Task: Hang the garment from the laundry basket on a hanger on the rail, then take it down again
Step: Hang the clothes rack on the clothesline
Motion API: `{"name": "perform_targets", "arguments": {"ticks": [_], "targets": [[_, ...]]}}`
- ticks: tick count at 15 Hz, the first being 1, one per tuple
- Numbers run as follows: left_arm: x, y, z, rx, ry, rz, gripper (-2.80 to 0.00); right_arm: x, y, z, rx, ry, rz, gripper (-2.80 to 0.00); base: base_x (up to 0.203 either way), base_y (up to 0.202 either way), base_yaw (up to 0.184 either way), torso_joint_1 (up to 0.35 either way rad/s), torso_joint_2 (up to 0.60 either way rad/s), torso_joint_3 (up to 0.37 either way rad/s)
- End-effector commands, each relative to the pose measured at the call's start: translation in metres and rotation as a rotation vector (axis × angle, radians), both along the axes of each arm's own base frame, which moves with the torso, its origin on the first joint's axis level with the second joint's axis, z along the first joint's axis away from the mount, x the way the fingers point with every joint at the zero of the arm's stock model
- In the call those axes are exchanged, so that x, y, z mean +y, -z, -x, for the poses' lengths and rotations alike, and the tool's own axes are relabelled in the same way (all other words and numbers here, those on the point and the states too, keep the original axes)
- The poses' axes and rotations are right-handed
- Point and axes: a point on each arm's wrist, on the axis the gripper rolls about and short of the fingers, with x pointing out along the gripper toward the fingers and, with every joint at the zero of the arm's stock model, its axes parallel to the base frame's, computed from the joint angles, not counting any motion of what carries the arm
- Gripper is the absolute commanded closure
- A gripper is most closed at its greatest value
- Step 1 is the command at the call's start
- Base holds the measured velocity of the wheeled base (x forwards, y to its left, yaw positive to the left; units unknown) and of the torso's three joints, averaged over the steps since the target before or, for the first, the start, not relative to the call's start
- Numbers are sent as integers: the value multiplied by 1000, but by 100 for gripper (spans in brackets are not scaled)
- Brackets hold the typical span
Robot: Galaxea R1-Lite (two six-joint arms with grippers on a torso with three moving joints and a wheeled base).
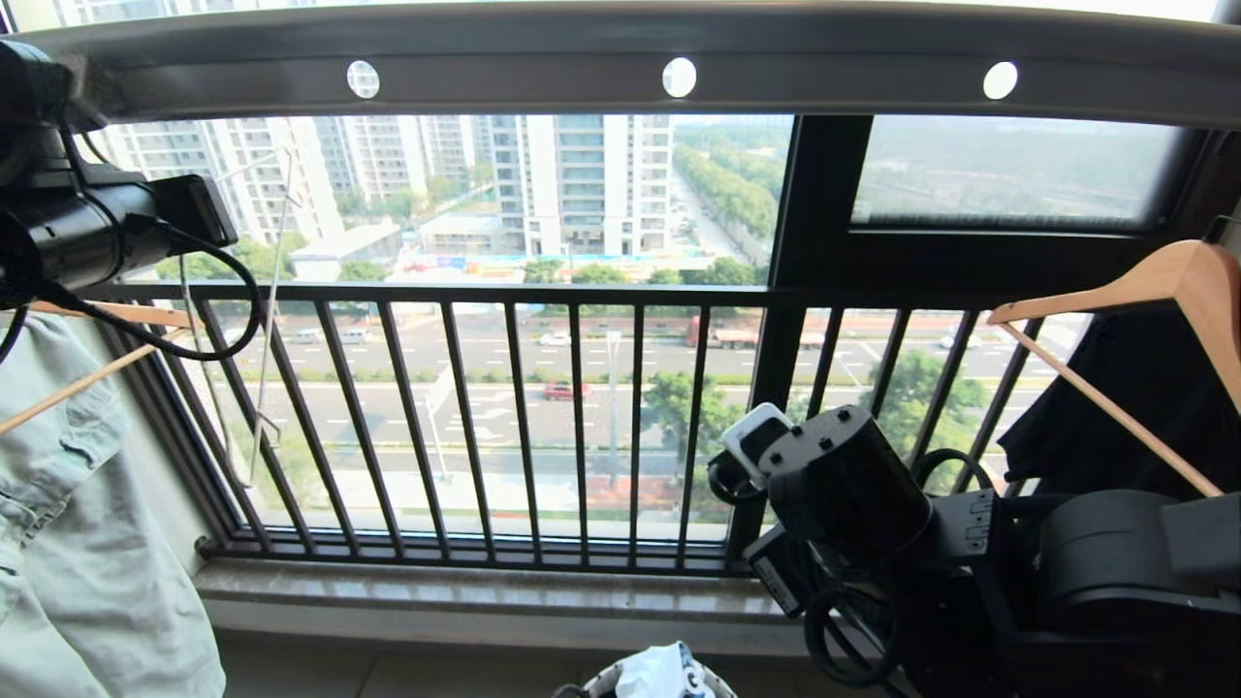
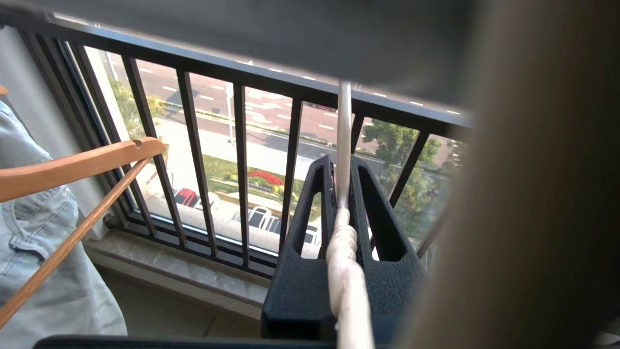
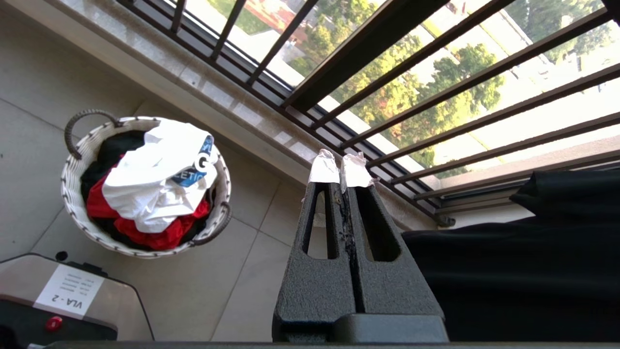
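Left fingers (image 2: 323, 203) pinch the hanger (image 2: 344, 145) stem — right fingers (image 3: 334, 213) pressed together, empty.

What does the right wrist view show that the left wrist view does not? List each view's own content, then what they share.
Only the right wrist view: the small round white woven laundry basket on the tiled floor, holding the white T-shirt with a dark blue logo on top of a red garment, and the shut, empty right gripper.
Only the left wrist view: the left gripper shut on the thin cream-white wire hanger, a light wooden hanger and a pale denim garment.
Both: the black barred window railing and stone sill.
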Motion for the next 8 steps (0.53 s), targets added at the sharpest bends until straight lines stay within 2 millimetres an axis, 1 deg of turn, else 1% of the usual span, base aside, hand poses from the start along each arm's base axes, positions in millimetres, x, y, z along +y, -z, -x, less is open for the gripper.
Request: {"name": "perform_targets", "arguments": {"ticks": [1, 8], "targets": [[3, 13, -12, 37, 15, 6, 0, -1, -2, 1, -7, 1, -2, 0, 0, 0, 0, 0, 0, 0], [6, 17, -10, 55, 7, 7, 0, 0, 0, 0, -1, 1, 5, 0, 0, 0, 0, 0, 0, 0]]}}
